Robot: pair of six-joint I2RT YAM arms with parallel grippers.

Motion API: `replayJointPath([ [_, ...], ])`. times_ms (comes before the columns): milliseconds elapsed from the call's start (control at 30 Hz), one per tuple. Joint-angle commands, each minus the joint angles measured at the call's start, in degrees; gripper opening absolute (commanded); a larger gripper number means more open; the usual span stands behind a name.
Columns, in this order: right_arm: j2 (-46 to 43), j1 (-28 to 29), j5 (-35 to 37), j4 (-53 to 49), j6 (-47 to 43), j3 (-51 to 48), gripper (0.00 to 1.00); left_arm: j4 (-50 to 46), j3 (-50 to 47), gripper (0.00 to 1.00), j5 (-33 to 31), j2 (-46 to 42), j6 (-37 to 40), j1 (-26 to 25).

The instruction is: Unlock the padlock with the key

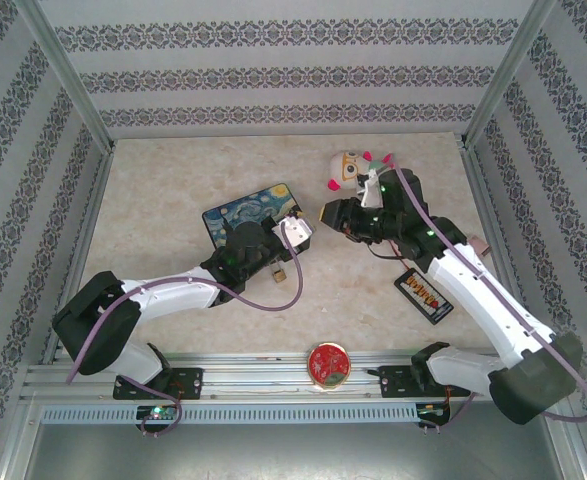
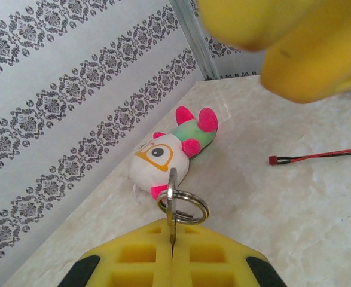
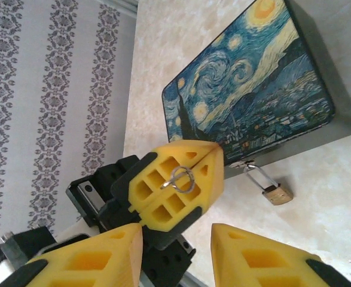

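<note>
Where the two arms meet over the middle of the desk [image 1: 173, 180], the items stand as follows.

Left hand [image 2: 172, 232]: yellow fingers [image 2: 133, 257] pressed together and clamped on the key [image 2: 173, 192]. The thin grey blade sticks out past the fingertips, and a silvery split ring hangs round it just above the seam. In the top view this hand sits at the right near corner of the tin.

Right hand [image 3: 176, 236]: fingers [image 3: 271, 257] apart, nothing between them. It faces the left hand from the right, close to it but not touching.

Padlock [image 3: 275, 192]: small brass body lying on the desk at the near side of the tin, just beside the left hand. Its silvery shackle reaches up to the tin's clasp; whether it is hooked through cannot be told. In the top view it is a small brownish speck [image 1: 280, 270].

Painted tin [image 3: 253, 84]: starry-night lid, flat on the desk, centre-left.

Plush toy [image 2: 169, 152]: white, green and pink, lying at the far right beyond the right hand.

Red disc [image 1: 329, 362]: near edge, between the two arm bases.

Black pack [image 1: 423, 292]: red and yellow label, on the right beside the right arm.

Red wire [image 2: 319, 156]: loose on the desk, to the right in the left wrist view.
</note>
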Motion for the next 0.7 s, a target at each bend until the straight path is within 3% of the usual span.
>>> replayJointPath([
  [0, 2.5, -0.5, -4.1, 0.8, 1.9, 2.4, 0.36, -0.1, 1.7, 0.0, -1.2, -1.2, 3.8, -1.1],
  [667, 8.6, 0.9, -7.5, 3.8, 3.0, 3.6, 0.29, 0.8, 2.0, 0.0, -1.3, -0.6, 5.1, -1.6],
])
